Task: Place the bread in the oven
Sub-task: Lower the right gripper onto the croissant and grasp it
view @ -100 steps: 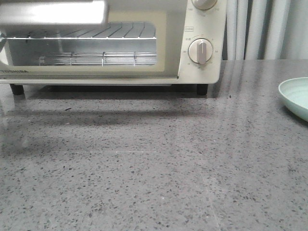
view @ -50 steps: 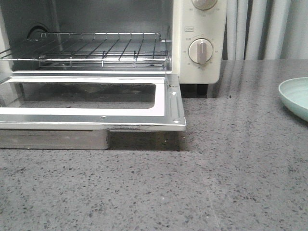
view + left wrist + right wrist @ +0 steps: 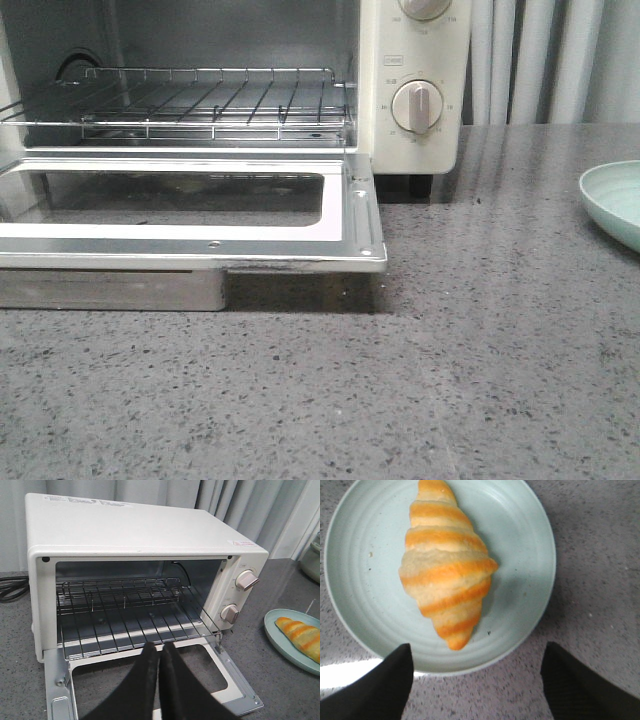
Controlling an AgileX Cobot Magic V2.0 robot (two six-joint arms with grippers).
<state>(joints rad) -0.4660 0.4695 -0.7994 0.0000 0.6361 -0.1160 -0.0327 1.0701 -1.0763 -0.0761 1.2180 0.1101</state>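
The cream-white oven [image 3: 415,60] stands at the back left with its glass door [image 3: 200,240] folded down flat and the wire rack [image 3: 200,100] bare inside. In the left wrist view the oven [image 3: 135,530] fills the picture, and my left gripper [image 3: 159,647] hangs over the lowered door, shut with nothing in it. The bread [image 3: 445,565], orange with cream stripes, lies on a pale green plate [image 3: 520,540]. My right gripper [image 3: 477,647] is open above the plate's near rim, apart from the bread. The bread [image 3: 302,636] also shows to the right of the oven.
The plate's rim [image 3: 612,200] shows at the right edge of the grey speckled counter. Two round dials [image 3: 416,106] sit on the oven's right panel. A black cable [image 3: 10,587] lies left of the oven. Grey curtains hang behind.
A second ago the oven door stood nearly shut; it has swung down to lie flat open. Nothing has moved in the last half second.
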